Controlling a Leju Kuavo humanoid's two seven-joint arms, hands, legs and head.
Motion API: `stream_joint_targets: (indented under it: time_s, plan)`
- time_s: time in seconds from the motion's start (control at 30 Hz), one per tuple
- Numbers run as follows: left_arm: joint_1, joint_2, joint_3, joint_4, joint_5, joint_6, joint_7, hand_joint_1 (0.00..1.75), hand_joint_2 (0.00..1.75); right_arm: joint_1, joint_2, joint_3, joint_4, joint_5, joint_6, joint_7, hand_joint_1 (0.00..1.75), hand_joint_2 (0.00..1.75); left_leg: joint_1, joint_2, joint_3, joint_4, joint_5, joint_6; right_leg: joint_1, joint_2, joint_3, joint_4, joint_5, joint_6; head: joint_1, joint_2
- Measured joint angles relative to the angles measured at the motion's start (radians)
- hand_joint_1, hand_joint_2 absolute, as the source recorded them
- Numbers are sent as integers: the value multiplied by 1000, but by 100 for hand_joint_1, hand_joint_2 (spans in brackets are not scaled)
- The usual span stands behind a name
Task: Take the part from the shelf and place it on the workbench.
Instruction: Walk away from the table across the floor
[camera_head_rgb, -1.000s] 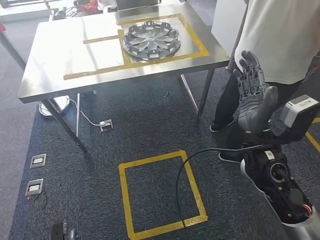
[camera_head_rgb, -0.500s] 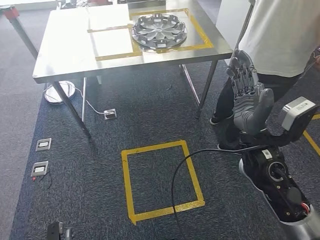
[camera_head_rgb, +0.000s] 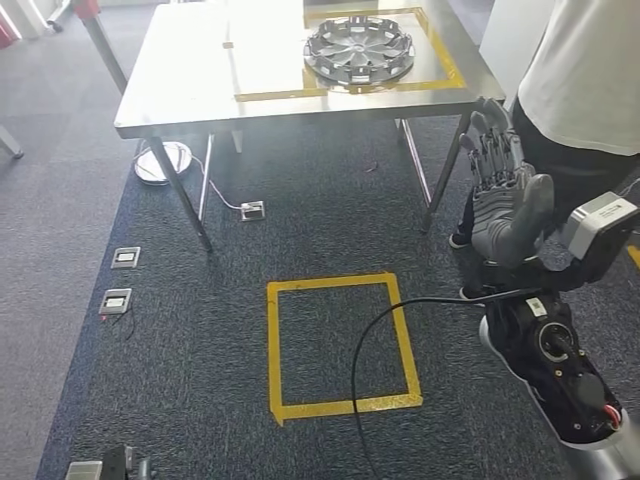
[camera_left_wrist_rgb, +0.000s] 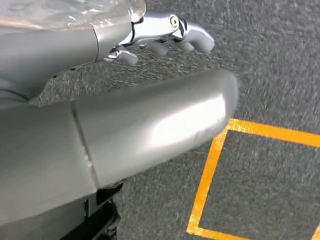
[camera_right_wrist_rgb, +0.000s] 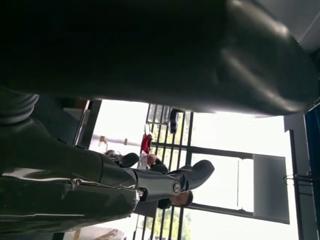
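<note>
We see a silver plastic wheel cover (camera_head_rgb: 359, 48) lying flat on the steel counter (camera_head_rgb: 189, 80), inside a yellow taped rectangle. Our right hand (camera_head_rgb: 504, 195) is raised with fingers spread, holding nothing; our left hand (camera_left_wrist_rgb: 158, 37) hangs over the carpet, seemingly empty too. The cover looks light, rigid, slightly brittle — best gripped at its rim; no writing is legible.

Dark carpet (camera_head_rgb: 226, 330) with yellow taped square (camera_head_rgb: 343, 345); windows perhaps beyond.
</note>
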Motion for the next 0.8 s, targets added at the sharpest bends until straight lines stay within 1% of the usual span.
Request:
stream_joint_targets:
  time_s: [0.03, 0.07, 0.1, 0.13, 0.17, 0.2, 0.23, 0.27, 0.3, 0.33, 0.37, 0.4, 0.43, 0.47, 0.5, 0.53, 0.57, 0.6, 0.63, 0.67, 0.7, 0.73, 0.77, 0.8]
  plan:
    - [-1, 0, 0, 0, 0, 0, 0, 0, 0, 0, 0, 1, 0, 0, 0, 0, 0, 0, 4, 14, -31, 72, -40, -8, 0, -13, -4, 0, 2, -2, -5, 0]
    - [-1, 0, 0, 0, 0, 0, 0, 0, 0, 0, 0, 2, 0, 0, 1, 0, 0, 0, 8, 20, -59, 141, -73, -14, -1, -27, -8, 0, 5, -1, -8, 0]
    - [0, 0, 0, 0, 0, 0, 0, 0, 0, 0, 0, 4, 0, 0, 1, 0, 0, 0, 12, 22, -74, 186, -89, -20, -1, -40, -12, 0, 7, 0, -9, 0]
    - [2, 0, 0, 0, 0, 0, 1, 0, 0, 0, 0, 5, 0, 0, 1, 0, 0, 0, 15, 25, -70, 192, -85, -23, -2, -52, -14, 0, 8, 2, -10, 0]
    - [3, 1, 0, 0, 0, 0, 1, 0, 0, 0, 0, 6, 1, 0, 2, 0, 0, 0, 18, 30, -43, 155, -64, -25, -3, -65, -15, 1, 10, 4, -11, 0]
    - [3, 2, 0, 0, 0, 0, 1, 0, 0, 0, 0, 7, 1, 0, 2, 0, 0, 0, 19, 41, -1, 85, -33, -26, -4, -77, -15, 1, 11, 7, -11, 0]
    - [2, 2, 0, 0, 0, 0, 1, 0, 0, -1, 1, 7, 1, 0, 2, 0, 0, 0, 18, 63, 45, 6, -7, -26, -3, -88, -15, 1, 11, 11, -12, 0]
    - [1, 3, 0, 0, 0, 0, 1, 0, 0, -2, 1, 7, 0, 0, 2, 0, 0, 0, 16, 80, 79, -60, 13, -21, -1, -98, -15, 2, 11, 17, -13, 0]
    - [1, 3, 0, 0, 0, 0, 0, 0, 0, -3, 1, 7, 0, 0, 2, 0, 0, 0, 12, 91, 98, -99, 23, -14, 3, -106, -15, 2, 11, 23, -11, 0]
    - [1, 3, 0, 0, 0, 0, 0, 0, 0, -3, 1, 7, 0, 0, 2, 0, 0, 0, 9, 94, 101, -114, 23, -7, 6, -115, -15, 3, 12, 29, -9, 0]
    - [2, 3, 0, 0, 0, 0, 0, 0, 0, -4, 1, 7, 0, 0, 3, 0, 0, 0, 7, 83, 96, -114, 25, 3, 7, -124, -15, 3, 12, 35, -6, 0]
    - [4, 4, 0, 0, 0, 0, 0, 0, 0, -4, 1, 8, 0, 0, 3, 0, 0, 0, 8, 72, 93, -114, 27, 10, 5, -126, -16, 3, 10, 42, -3, 0]
    - [6, 4, 0, 0, 0, 0, 0, 0, 0, -5, 1, 8, 0, 0, 3, 0, 0, 0, 9, 62, 90, -116, 30, 18, 2, -111, -19, 12, 1, 48, 0, 0]
    - [7, 4, 0, 0, 0, 0, 0, 0, 0, -5, 1, 8, 0, 0, 3, 0, 0, 0, 10, 53, 89, -118, 34, 25, 0, -86, -30, 37, -20, 51, 3, 0]
    - [6, 4, 0, 0, 0, 0, 0, 0, 0, -5, 1, 7, 0, 0, 3, 0, 0, 0, 10, 44, 88, -120, 38, 32, -1, -54, -51, 86, -52, 53, 7, 0]
    - [5, 4, 0, 0, 0, 0, 0, 0, 0, -5, 1, 7, 1, 0, 3, 0, 0, 0, 8, 35, 85, -120, 40, 36, 1, -27, -81, 156, -91, 52, 14, 0]
    - [4, 4, 0, 0, 0, 0, 0, 0, 0, -4, 1, 7, 1, 0, 3, 0, 0, 0, 6, 25, 83, -120, 42, 40, 3, -14, -117, 234, -126, 49, 19, 0]
    - [5, 4, 0, 0, 0, 0, 0, 0, 0, -2, 1, 7, 1, 0, 3, 0, 0, 0, 4, 13, 81, -119, 43, 42, 6, -8, -145, 296, -146, 47, 23, 0]
    - [5, 4, 0, 0, 0, 0, 0, 0, 0, -1, 1, 8, 2, 0, 3, 1, 0, 0, 2, 0, 80, -118, 44, 43, 7, -6, -158, 324, -147, 44, 25, 0]
    - [6, 4, 0, 0, 0, 0, 0, 0, 0, -1, 1, 8, 2, 0, 3, 1, 0, 0, 0, -14, 79, -115, 44, 43, 8, -5, -151, 310, -128, 40, 26, 0]
    - [6, 4, 0, 0, 0, 0, 0, 0, 0, -1, 1, 8, 2, 0, 3, 1, 0, 0, -1, -28, 79, -112, 44, 42, 9, 1, -126, 258, -93, 36, 27, 0]
    - [6, 4, 0, 0, 0, 0, 0, 0, 0, -2, 1, 8, 2, 0, 3, 1, 0, 0, -1, -42, 78, -108, 43, 41, 8, 18, -92, 184, -55, 32, 30, 0]
    - [5, 4, 0, 0, 0, 0, 0, 0, 0, -2, 1, 8, 2, 0, 3, 1, 0, 0, -2, -55, 75, -103, 42, 39, 6, 43, -60, 114, -28, 29, 30, 0]
    - [4, 3, 0, 0, 0, 1, 0, 0, 0, -2, 1, 8, 2, 0, 3, 1, 0, 0, -3, -67, 70, -99, 42, 36, 4, 64, -38, 64, -12, 28, 29, 0]
